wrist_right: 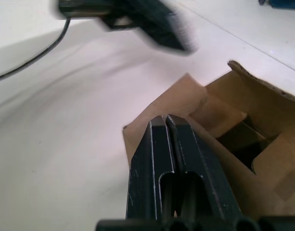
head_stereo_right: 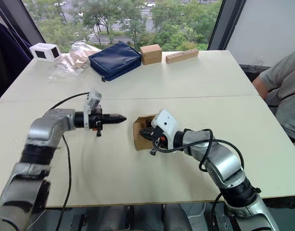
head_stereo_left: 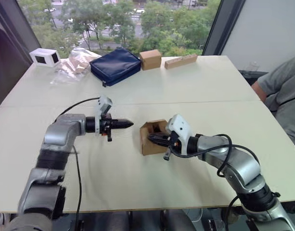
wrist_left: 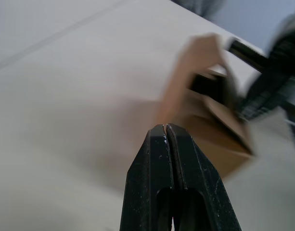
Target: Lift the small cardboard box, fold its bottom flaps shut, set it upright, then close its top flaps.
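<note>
The small cardboard box (head_stereo_left: pixel 149 144) stands upright in the middle of the table (head_stereo_left: pixel 195 91), its flaps standing open at the top. My right gripper (head_stereo_left: pixel 150 137) is shut, and its tips rest against a brown flap at the box's open end (wrist_right: pixel 234 96). I see nothing pinched between its fingers. My left gripper (head_stereo_left: pixel 130 124) is also shut and holds nothing. It hovers just left of the box and points at it. In the left wrist view the box (wrist_left: pixel 219 134) sits a short way beyond that gripper's closed tips (wrist_left: pixel 165 127).
At the far edge sit a navy pouch (head_stereo_left: pixel 115 65), a cube-shaped cardboard box (head_stereo_left: pixel 150 59), a long tan bar (head_stereo_left: pixel 181 61), a crumpled plastic bag (head_stereo_left: pixel 75 62) and a white device (head_stereo_left: pixel 44 57). A person's arm in a grey sleeve (head_stereo_left: pixel 282 91) is at the table's right side.
</note>
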Motion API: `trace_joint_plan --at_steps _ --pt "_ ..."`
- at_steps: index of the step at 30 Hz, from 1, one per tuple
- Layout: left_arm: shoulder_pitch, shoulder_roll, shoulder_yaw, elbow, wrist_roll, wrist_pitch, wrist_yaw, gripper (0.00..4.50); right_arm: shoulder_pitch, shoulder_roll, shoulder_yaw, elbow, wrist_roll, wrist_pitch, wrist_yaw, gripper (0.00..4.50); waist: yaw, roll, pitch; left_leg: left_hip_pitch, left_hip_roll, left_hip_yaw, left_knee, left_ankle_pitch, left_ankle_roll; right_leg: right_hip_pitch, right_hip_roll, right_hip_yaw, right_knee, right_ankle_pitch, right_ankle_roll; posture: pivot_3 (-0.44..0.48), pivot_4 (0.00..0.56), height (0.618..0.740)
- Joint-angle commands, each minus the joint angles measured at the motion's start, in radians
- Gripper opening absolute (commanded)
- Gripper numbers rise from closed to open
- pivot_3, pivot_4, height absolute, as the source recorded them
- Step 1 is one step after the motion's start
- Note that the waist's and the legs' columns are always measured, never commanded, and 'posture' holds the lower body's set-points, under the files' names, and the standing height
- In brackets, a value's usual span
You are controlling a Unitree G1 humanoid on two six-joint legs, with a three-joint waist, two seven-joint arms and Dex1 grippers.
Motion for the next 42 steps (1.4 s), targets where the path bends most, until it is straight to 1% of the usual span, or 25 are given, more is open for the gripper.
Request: trace_joint_plan --at_steps 1,4,6,11,15,19,22,26,28,31,34,38,42 --pt "0.064 0.019 0.039 -0.216 -0.138 0.147 0.049 0.04 -0.002 0.006 -0.024 -0.023 0.014 -0.006 0.005 0.00 0.002 0.000 0.000 0.000 0.000 0.000 0.000 0.000 0.000 0.000 0.000 0.000 0.000 0.000 0.000 0.000 0.150 0.740" --pt "0.071 -0.024 0.027 -0.238 -0.149 0.161 0.136 0.04 0.000 0.006 -0.022 -0.019 0.013 -0.008 0.011 0.00 0.010 0.000 0.000 0.000 0.000 -0.001 0.001 0.000 0.000 0.001 0.000 -0.001 0.000 0.000 0.000 0.000 0.150 0.740" --pt "0.068 -0.041 0.010 -0.246 -0.153 0.155 0.161 0.04 -0.001 0.007 -0.021 -0.016 0.013 -0.007 0.012 0.00 0.007 0.000 0.000 0.002 0.000 -0.001 0.001 0.000 0.000 0.003 0.000 -0.001 0.000 0.000 0.000 0.000 0.150 0.740" --pt "0.065 -0.058 -0.042 -0.236 -0.132 0.114 0.193 0.04 0.001 0.004 -0.019 -0.013 0.009 -0.008 0.016 0.00 0.001 0.000 0.000 0.001 0.000 -0.001 0.000 0.000 0.000 0.001 0.001 -0.001 0.000 0.000 0.000 0.000 0.150 0.740" --pt "0.049 -0.075 -0.068 -0.181 -0.106 0.063 0.221 0.04 0.000 0.002 -0.024 -0.021 0.011 -0.005 0.013 0.00 0.003 0.000 0.000 0.002 0.000 0.000 0.000 0.000 0.000 0.001 0.001 -0.001 0.000 0.000 0.000 0.000 0.150 0.740" --pt "0.049 -0.068 -0.099 -0.159 -0.082 0.020 0.212 0.04 -0.008 -0.014 -0.068 -0.050 0.054 0.004 0.036 0.00 0.005 0.000 0.000 0.001 0.000 0.000 0.000 0.000 0.000 0.001 0.001 -0.001 0.000 0.000 0.000 0.000 0.150 0.740" --pt "0.049 -0.074 -0.118 -0.151 -0.076 0.001 0.216 0.04 -0.071 -0.055 -0.138 -0.050 0.131 0.027 0.103 0.00 0.005 0.000 0.000 0.001 0.000 0.000 0.000 0.000 0.000 0.001 0.001 -0.001 0.000 0.000 0.000 0.000 0.150 0.740" --pt "0.050 -0.072 -0.128 -0.149 -0.072 -0.014 0.215 0.04 -0.183 -0.044 -0.153 0.040 0.110 -0.004 0.095 0.00 0.004 0.000 0.000 0.002 0.000 0.000 0.000 0.000 0.000 0.002 0.001 -0.001 -0.001 0.000 0.000 0.000 0.150 0.740" --pt "0.053 -0.073 -0.128 -0.152 -0.073 -0.016 0.218 0.04 -0.228 -0.049 -0.122 0.099 0.051 -0.032 0.085 0.00 0.003 0.000 0.000 0.002 0.000 0.000 0.000 0.000 0.000 0.001 0.001 -0.001 -0.001 0.000 0.000 0.000 0.150 0.740" --pt "0.058 -0.073 -0.127 -0.161 -0.076 -0.016 0.224 0.04 -0.283 -0.061 -0.040 0.201 -0.072 -0.074 0.061 0.00 0.003 0.000 0.000 0.002 0.000 0.001 0.000 0.000 0.000 0.001 0.001 -0.001 -0.001 0.000 0.000 0.000 0.150 0.740" --pt "0.065 -0.073 -0.125 -0.171 -0.079 -0.016 0.232 0.04 -0.313 -0.062 0.034 0.288 -0.157 -0.108 0.074 0.00 0.004 0.000 0.000 0.002 0.000 0.001 0.000 0.000 0.000 0.001 0.001 -0.001 -0.001 0.000 0.000 0.000 0.150 0.740" --pt "0.070 -0.071 -0.120 -0.183 -0.085 -0.014 0.241 0.04 -0.304 -0.073 0.067 0.296 -0.182 -0.130 0.131 0.00 0.004 0.000 0.000 0.001 0.000 0.001 0.000 0.000 0.000 0.000 0.000 -0.001 -0.001 0.000 0.000 0.000 0.150 0.740" --pt "0.072 -0.063 -0.112 -0.191 -0.092 -0.010 0.245 0.04 -0.264 -0.089 0.058 0.240 -0.151 -0.113 0.189 0.00 0.004 0.000 0.000 0.001 0.000 0.001 0.000 0.000 0.000 0.000 0.000 -0.001 -0.001 0.000 0.000 0.000 0.150 0.740"
